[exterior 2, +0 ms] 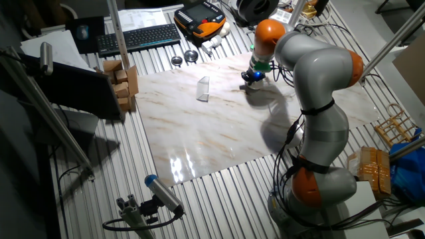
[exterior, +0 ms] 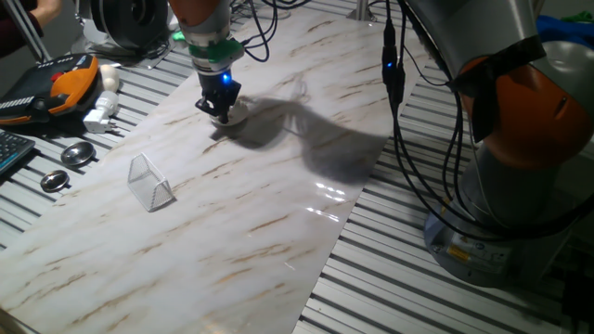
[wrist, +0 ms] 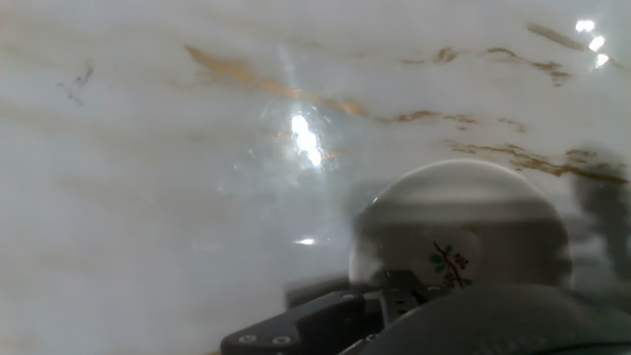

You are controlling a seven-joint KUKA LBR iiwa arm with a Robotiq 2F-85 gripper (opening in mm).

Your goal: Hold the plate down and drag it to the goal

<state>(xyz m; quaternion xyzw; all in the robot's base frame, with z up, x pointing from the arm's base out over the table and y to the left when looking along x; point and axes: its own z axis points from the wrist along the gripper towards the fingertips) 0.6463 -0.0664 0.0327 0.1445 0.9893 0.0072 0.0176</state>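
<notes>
The plate (exterior: pixel 236 113) is a small white dish on the marble board, near its far edge. My gripper (exterior: pixel 221 109) points straight down with its fingers together, and the tips rest on the plate's left part. In the other fixed view the gripper (exterior 2: pixel 252 78) stands over the plate (exterior 2: pixel 251 85). The hand view shows the plate (wrist: pixel 463 222) close up, with a small red and green sprig mark on it; dark gripper parts cover its lower edge. The goal (exterior: pixel 150 182) is a white wire-mesh holder, standing on the board to the near left of the plate, and it also shows in the other fixed view (exterior 2: pixel 203 88).
Two grey metal discs (exterior: pixel 78 153) (exterior: pixel 56 181) lie on the slatted table left of the board. An orange and black pendant (exterior: pixel 70 83), a white plug (exterior: pixel 100 116) and a keyboard (exterior: pixel 7 148) lie beyond them. Cables (exterior: pixel 397 102) hang at the right, by the arm's base (exterior: pixel 520 158).
</notes>
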